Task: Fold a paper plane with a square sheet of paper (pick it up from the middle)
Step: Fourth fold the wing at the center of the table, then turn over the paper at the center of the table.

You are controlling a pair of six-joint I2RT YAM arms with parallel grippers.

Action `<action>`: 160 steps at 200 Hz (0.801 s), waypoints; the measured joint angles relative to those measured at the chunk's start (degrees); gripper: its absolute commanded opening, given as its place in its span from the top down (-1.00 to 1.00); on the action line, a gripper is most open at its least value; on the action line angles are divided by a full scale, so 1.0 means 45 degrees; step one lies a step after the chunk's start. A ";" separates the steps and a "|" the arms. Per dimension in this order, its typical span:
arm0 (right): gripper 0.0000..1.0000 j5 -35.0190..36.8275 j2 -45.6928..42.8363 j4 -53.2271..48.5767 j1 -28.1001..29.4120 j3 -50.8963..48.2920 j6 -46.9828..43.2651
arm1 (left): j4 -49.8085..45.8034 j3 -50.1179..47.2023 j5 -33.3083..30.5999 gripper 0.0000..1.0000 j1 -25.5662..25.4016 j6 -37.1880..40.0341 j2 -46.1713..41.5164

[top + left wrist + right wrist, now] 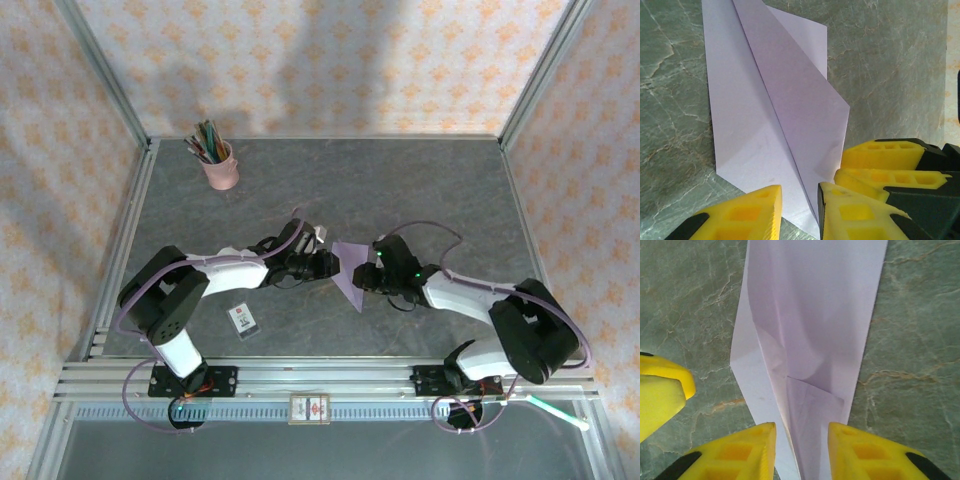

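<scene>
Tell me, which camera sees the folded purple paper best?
The left wrist view: the folded light purple paper lies close, layers and long crease plain. The right wrist view shows one narrowing end; the top view, a small faraway wedge.

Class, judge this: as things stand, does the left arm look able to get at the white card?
Probably yes: the white card lies uncovered close to that arm's base, with nothing between them.

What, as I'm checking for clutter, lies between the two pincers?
The folded light purple paper plane, between left pincer and right pincer in the top view.
</scene>
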 measured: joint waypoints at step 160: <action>1.00 0.1569 0.1190 -0.0831 0.0005 0.1370 -0.1103 | -0.0063 -0.0787 -0.0325 0.46 0.0777 0.0000 -0.1103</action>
